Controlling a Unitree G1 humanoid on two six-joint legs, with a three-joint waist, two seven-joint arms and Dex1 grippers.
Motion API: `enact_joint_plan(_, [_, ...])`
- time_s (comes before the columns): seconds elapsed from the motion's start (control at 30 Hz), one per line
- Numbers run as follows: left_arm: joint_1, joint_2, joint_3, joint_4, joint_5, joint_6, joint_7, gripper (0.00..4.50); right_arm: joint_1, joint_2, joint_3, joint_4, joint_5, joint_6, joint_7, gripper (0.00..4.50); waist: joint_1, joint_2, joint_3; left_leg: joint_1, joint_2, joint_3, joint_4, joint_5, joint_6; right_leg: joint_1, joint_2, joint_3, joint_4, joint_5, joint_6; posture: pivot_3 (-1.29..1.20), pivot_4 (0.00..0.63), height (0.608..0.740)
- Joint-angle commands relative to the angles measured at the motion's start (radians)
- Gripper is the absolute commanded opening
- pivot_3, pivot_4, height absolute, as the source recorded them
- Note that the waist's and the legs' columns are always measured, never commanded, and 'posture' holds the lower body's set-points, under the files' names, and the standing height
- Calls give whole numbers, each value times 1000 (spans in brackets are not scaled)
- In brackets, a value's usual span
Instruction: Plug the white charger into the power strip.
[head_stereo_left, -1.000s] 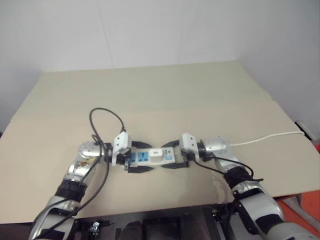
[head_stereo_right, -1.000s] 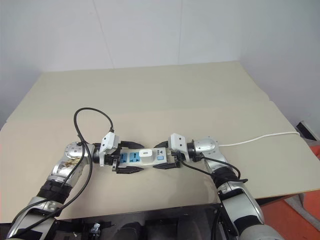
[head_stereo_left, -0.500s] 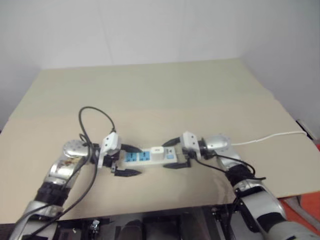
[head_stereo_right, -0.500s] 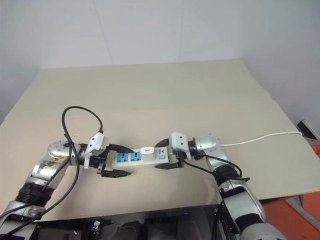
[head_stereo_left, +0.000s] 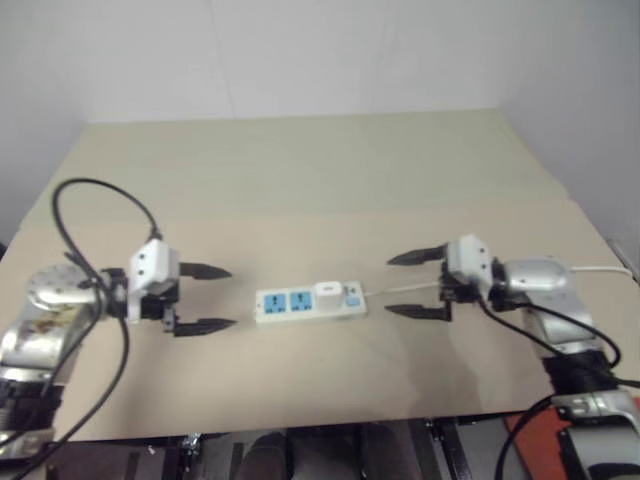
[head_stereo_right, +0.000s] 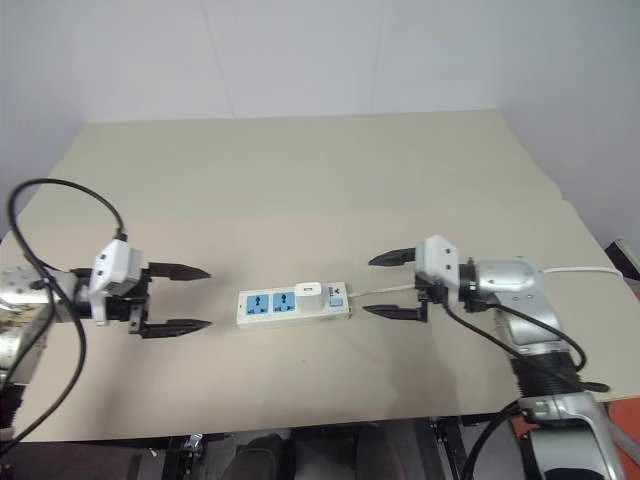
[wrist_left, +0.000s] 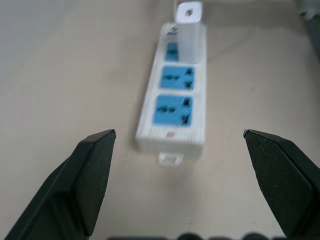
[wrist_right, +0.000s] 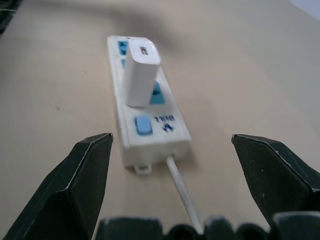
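The power strip (head_stereo_right: 275, 304) lies flat on the tan table, a long white bar with two blue socket faces showing. The white charger (head_stereo_right: 309, 292) stands upright in the socket nearest the strip's switch end; it also shows as the white charger (wrist_right: 141, 72) on the power strip (wrist_right: 150, 130). My left gripper (head_stereo_right: 185, 298) hangs open to the left of the strip, well apart from it, empty. My right gripper (head_stereo_right: 385, 285) hangs open to the right of the strip's cord end, also empty. The left wrist view looks along the power strip (wrist_left: 172, 112) to the white charger (wrist_left: 190, 30).
The strip's thin white cord (head_stereo_right: 575, 270) runs right across the tan table (head_stereo_right: 320, 190) to its right edge. A black cable (head_stereo_right: 60, 200) loops up from my left arm. A white wall rises behind the table's far edge.
Both grippers have drawn away from the power strip, the left one leftward and up, the right one rightward and up. The charger stays standing in the strip. The camera has shifted too.
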Motion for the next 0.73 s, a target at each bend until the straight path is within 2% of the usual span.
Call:
enact_joint_plan(0.03, [25, 60, 82, -36, -52, 8, -47, 4500, 27, -49, -76, -63, 59, 36, -1, 4472, 0, 0, 0, 0, 0, 0, 0, 0, 0, 0, 0, 0, 0, 0, 0, 0, 150, 740])
enact_joint_plan(0.2, [73, 106, 150, -33, -89, 8, -92, 4500, 62, -91, -113, -82, 89, 69, 2, 4472, -2, 0, 0, 1, 0, 1, 0, 0, 0, 0, 0, 0, 0, 0, 0, 0, 150, 740])
enact_joint_plan(0.43, [122, 90, 162, -86, -102, 22, -64, 4500, 57, -85, -103, -73, 87, 64, -8, 4472, -2, 0, 1, 1, 0, 2, 3, 0, 0, 1, 0, 0, 0, 0, 0, 0, 150, 740])
enact_joint_plan(0.73, [108, 86, 153, -79, -100, 21, -51, 4500, 49, -80, -96, -54, 71, 44, -11, 4472, -2, 0, 1, 1, 0, 2, 4, 0, 0, 1, 1, 0, 1, 0, 0, 0, 150, 740])
